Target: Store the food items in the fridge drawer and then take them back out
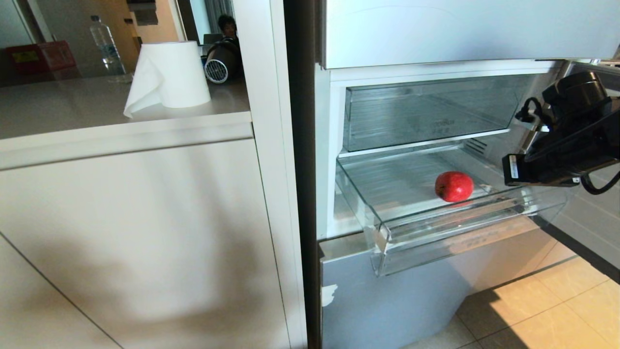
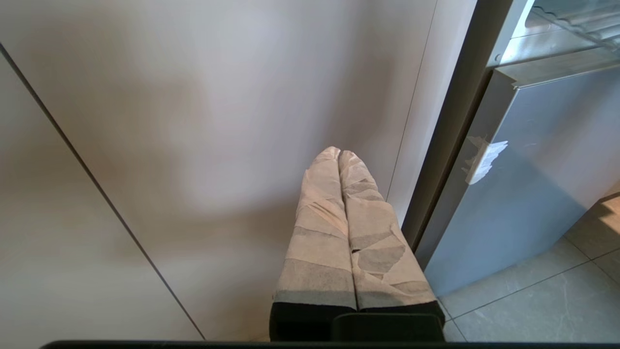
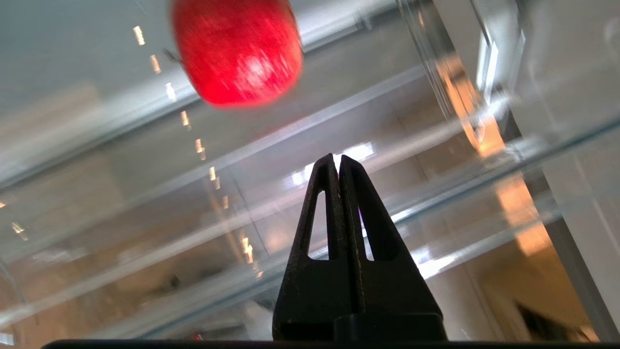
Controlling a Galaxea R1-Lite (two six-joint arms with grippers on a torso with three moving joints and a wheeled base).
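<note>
Reading faint upper bin (image 1: 431,114) lettering: illegible

I see the fridge drawer (image 1: 465,228) pulled out of the open fridge, directly beneath the upper clear bin (image 1: 431,114), which sits pushed back in. The apple (image 1: 454,186) lies in the drawer on its floor, near the front lip and toward the right half. My right gripper (image 3: 337,162) hangs off the drawer's right side, above its front edge, apart from the apple. Below the drawer is the bottom panel (image 1: 387,300). Left of the fridge stands a cabinet with a bench (image 1: 72,109) on top; a paper towel roll (image 1: 169,75) stands on it, a water bottle (image 1: 106,46) behind. My left gripper (image 2: 339,155) hangs before the cabinet front, left of the bottom panel.
</note>
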